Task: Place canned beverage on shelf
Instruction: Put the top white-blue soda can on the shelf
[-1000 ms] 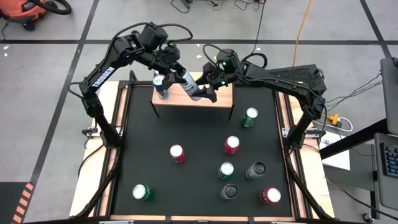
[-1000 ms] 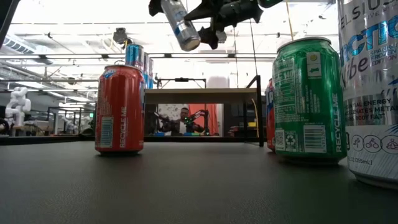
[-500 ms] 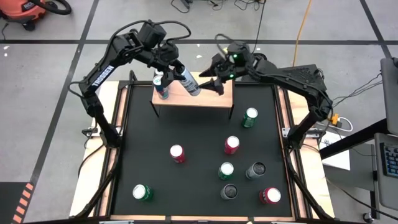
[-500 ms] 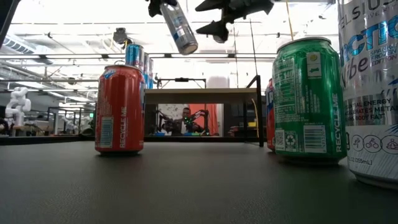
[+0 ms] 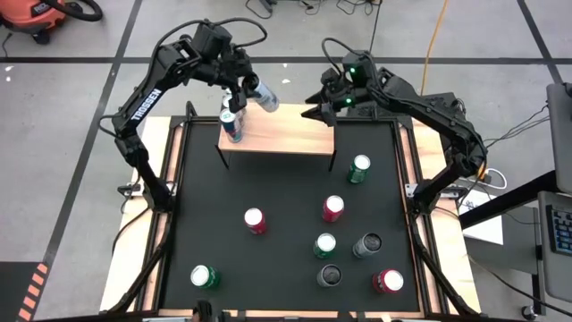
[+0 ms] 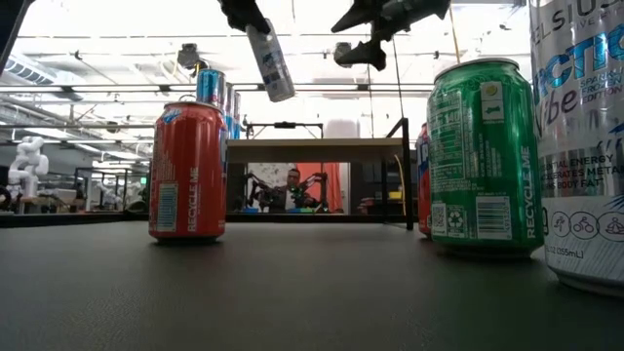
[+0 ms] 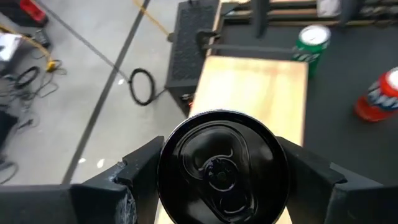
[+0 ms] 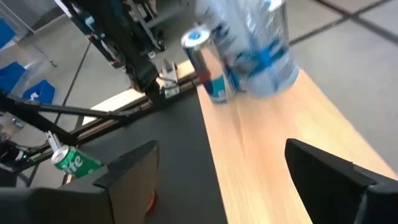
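Left gripper (image 5: 243, 87) clamped tilted silver-blue drink can (image 5: 262, 96) over light-wood shelf's (image 5: 295, 139) left end; right gripper (image 5: 323, 101) gaped empty. Risk: tilted release toppling upright blue can (image 5: 232, 123).

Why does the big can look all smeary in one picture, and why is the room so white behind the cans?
In the right wrist view the held can is blurred, while the shelf under it looks fairly sharp. In the low view bright ceiling lights wash out the room behind, and the near green can looms large.
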`<state>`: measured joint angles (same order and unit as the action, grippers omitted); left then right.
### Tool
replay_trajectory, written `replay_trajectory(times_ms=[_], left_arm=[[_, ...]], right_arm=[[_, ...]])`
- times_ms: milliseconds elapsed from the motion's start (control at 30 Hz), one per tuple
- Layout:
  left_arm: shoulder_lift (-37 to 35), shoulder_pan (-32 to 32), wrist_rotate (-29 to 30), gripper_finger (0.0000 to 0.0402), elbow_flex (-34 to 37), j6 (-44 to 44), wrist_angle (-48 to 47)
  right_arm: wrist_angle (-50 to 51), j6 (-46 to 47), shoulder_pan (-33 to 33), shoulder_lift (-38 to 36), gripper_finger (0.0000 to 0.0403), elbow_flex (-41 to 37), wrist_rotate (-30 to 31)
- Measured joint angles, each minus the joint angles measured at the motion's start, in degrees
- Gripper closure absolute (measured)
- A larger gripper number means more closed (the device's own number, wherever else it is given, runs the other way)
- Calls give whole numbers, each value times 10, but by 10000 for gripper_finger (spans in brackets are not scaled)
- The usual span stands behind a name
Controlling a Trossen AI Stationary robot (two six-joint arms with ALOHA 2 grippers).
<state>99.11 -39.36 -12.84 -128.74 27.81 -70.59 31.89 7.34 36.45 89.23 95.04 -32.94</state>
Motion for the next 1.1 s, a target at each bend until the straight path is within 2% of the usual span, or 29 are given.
replay_trajectory(times_ms=[367,700,900,1100], left_arm=[[28,-35,26,150,0,69,10],[59,-35,27,150,0,90,2],[66,-35,58,150,0,119,-31],[67,-35,59,150,0,117,-42]], right_arm=[[45,-5,-10,0,78,0,-1],[49,-5,-13,0,78,0,-1],[49,-10,-13,0,78,0,1],[49,-20,-13,0,78,0,1]])
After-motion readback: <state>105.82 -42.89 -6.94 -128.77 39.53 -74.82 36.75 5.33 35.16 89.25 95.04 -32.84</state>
